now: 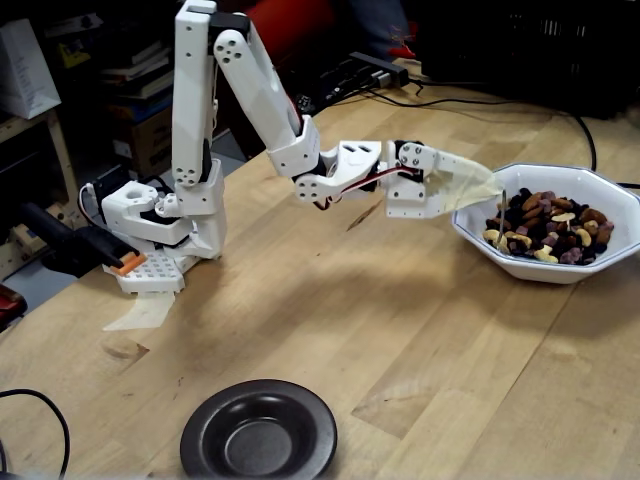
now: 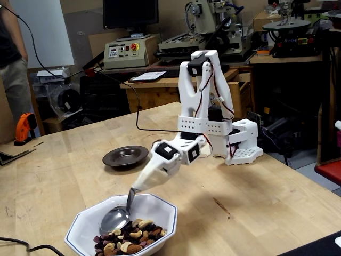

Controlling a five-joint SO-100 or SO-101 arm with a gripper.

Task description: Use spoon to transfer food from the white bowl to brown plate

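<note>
The white bowl (image 1: 560,272) (image 2: 162,207) holds the food (image 1: 552,222) (image 2: 131,238), a mix of nuts and dark dried fruit. My gripper (image 1: 488,189) (image 2: 136,186) is wrapped in beige tape, shut on the spoon (image 1: 503,208) (image 2: 115,218). The spoon points steeply down into the bowl on the side nearest the arm, its oval bowl resting at the edge of the food. No food shows on the spoon. The brown plate (image 1: 205,428) (image 2: 113,158) lies empty, well away from the bowl, on the other side of the arm.
The arm's white base (image 1: 160,225) (image 2: 242,144) stands on the wooden table (image 1: 400,340). A black cable (image 2: 136,106) runs over the table's far edge. Workshop machines and shelves lie beyond the table.
</note>
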